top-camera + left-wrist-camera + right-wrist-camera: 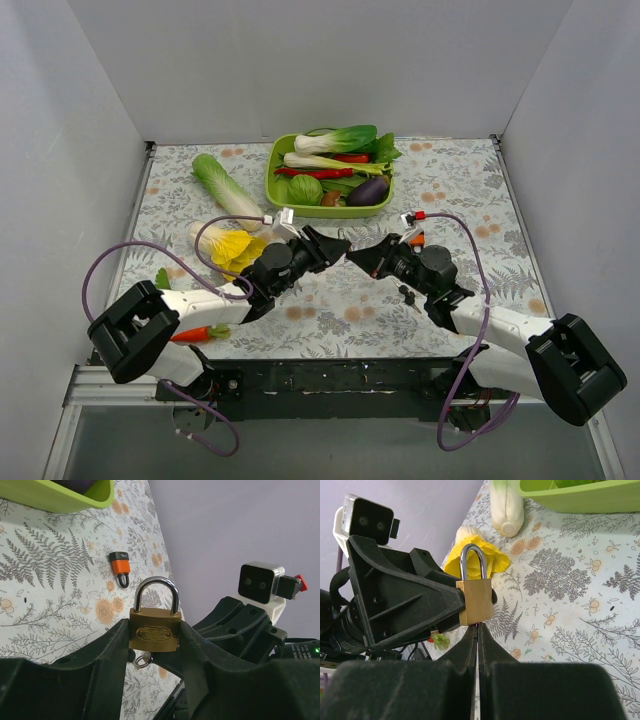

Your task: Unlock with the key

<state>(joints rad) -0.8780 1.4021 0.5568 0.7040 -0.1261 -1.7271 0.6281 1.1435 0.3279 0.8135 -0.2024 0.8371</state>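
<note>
A brass padlock (pixel 154 630) with a silver shackle is held upright above the table, and my left gripper (pixel 153 636) is shut on its body from both sides. My right gripper (pixel 478 626) is shut, its tips pressed up against the bottom of the padlock (pixel 476 602). The key (pixel 131 655) is all but hidden in my right gripper's tips, just under the padlock. Its blade is hidden. In the top view both grippers meet tip to tip over the middle of the table (pixel 346 253).
An orange-and-black padlock (pixel 120 566) lies on the floral cloth beyond the held one. A green tray (pixel 275 185) of vegetables stands at the back. A cabbage (pixel 225 185), a yellow leafy vegetable (pixel 232 246) and a carrot (pixel 205 333) lie at the left. Walls close three sides.
</note>
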